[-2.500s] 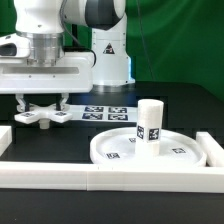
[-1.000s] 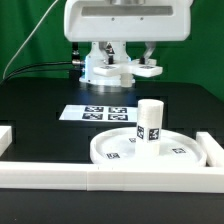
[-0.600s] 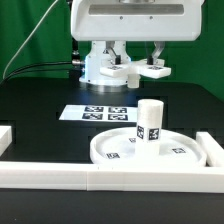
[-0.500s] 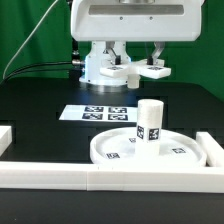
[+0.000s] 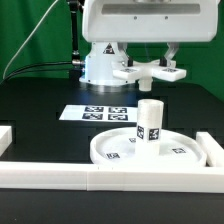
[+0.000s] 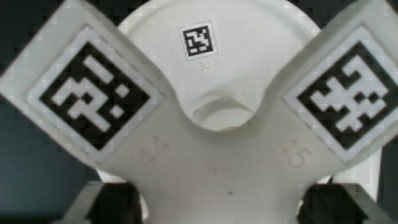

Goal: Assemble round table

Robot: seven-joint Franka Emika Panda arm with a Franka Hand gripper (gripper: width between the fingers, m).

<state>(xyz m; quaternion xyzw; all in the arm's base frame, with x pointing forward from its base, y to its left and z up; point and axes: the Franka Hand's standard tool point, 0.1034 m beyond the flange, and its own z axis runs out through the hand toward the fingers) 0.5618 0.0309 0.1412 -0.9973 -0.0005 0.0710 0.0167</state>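
The round disc (image 5: 172,152) lies on the black table at the front, with the short post (image 5: 150,121) standing upright on it. My gripper (image 5: 150,62) hangs above and slightly behind the post, shut on the four-armed cross piece (image 5: 151,73), which it holds level in the air clear of the post. In the wrist view the cross piece (image 6: 210,110) fills the frame, two tagged arms spread to either side. My dark fingertips (image 6: 114,200) press its sides, so my gripper (image 6: 222,203) is shut on it.
The marker board (image 5: 98,113) lies flat on the table behind the disc. White border bars run along the front (image 5: 100,178), the exterior view's left (image 5: 5,138) and right (image 5: 216,150). The arm's base (image 5: 103,68) stands at the back.
My gripper, holding the cross piece, has risen from the table at the exterior view's left and moved right; in the last half second it shifted further right, over the post.
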